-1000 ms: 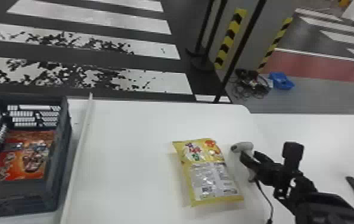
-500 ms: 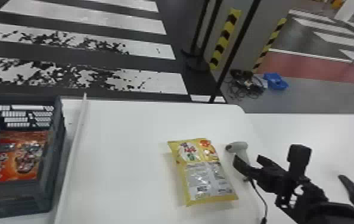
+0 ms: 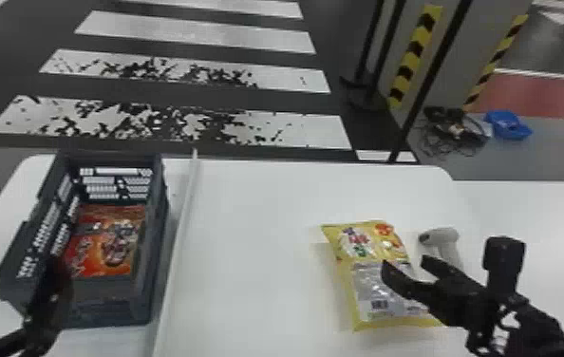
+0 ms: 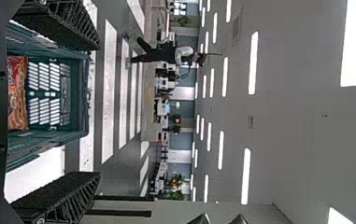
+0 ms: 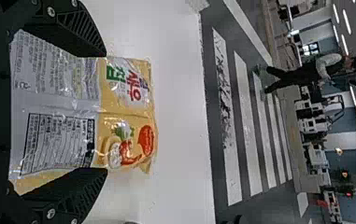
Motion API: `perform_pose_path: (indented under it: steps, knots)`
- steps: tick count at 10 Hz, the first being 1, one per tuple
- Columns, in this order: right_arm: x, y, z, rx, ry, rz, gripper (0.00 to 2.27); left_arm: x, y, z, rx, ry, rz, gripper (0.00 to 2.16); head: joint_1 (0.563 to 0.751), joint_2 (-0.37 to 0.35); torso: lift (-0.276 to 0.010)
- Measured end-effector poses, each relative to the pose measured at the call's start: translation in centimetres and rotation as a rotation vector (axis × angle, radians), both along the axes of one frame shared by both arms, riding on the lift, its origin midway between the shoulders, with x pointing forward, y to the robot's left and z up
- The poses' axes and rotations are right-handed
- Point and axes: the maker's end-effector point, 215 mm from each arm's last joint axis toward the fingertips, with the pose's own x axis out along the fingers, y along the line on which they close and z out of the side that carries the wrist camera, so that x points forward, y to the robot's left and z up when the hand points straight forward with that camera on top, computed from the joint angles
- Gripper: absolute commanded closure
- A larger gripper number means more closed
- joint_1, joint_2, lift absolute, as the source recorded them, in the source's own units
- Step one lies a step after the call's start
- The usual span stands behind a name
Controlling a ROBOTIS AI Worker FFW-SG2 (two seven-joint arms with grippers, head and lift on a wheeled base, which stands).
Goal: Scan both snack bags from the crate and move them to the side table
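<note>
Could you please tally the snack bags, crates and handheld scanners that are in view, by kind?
Crate: 1
Snack bags: 2, a yellow bag on the white table and a red-orange bag in the crate
Handheld scanner: 1, beside the yellow bag
Total: 4
</note>
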Motion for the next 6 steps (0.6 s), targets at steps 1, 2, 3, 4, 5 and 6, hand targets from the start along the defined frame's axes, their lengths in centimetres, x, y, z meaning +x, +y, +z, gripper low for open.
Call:
perform_pose_path:
  steps: [1,2,3,4,5,6]
  knots:
    - [0.3,0.8,-0.9,-0.013,0.009,0.015,0.13,0.1,0.1,-0.5,0.004,0.013,0.003,0.03,0.695,-0.105,-0.095]
    - [0.5,1.1,-1.5,-0.011,0.018,0.018,0.12,0.5,0.3,-1.2,0.011,0.032,0.007,0.03,0.695,-0.094,-0.095]
    - [0.7,1.3,-2.0,-0.004,0.023,0.020,0.12,1.0,0.4,-1.8,0.016,0.051,0.007,0.03,0.695,-0.088,-0.095]
    - [1.0,1.4,-2.4,-0.007,0.023,0.025,0.15,1.4,0.2,-2.3,0.017,0.064,0.003,0.03,0.695,-0.086,-0.095]
    - [1.3,1.2,-3.0,-0.020,0.032,0.024,0.29,1.8,0.2,-2.4,0.016,0.069,0.002,0.03,0.695,-0.090,-0.095]
    - [1.4,0.7,-4.0,-0.030,0.051,0.019,0.52,2.1,0.2,-2.7,0.014,0.079,0.004,0.03,0.695,-0.093,-0.095]
